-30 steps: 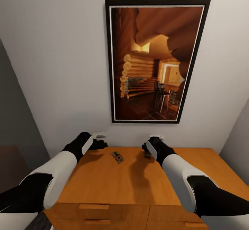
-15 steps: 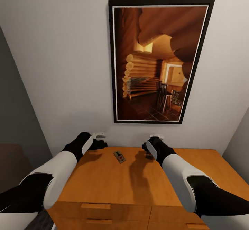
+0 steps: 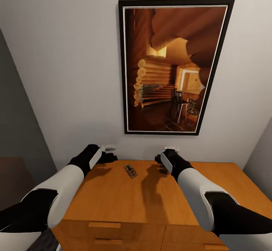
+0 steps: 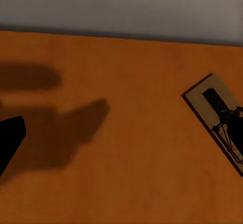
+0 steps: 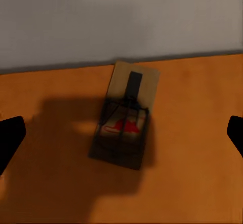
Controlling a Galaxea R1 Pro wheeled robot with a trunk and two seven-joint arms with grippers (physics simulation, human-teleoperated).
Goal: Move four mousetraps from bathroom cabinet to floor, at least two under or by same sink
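Two mousetraps (image 3: 130,171) atop cabinet (image 3: 124,202)

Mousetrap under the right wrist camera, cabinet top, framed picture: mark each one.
mousetrap (image 5: 123,118), right wrist view, its metal spring.
cabinet (image 3: 113,198), head view, bare top.
framed picture (image 3: 170,69), head view, its middle.

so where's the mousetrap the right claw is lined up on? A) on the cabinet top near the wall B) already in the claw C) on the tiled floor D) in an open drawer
A: in the right wrist view the mousetrap lies flat on the orange cabinet top close to the wall, between the open fingertips, untouched.
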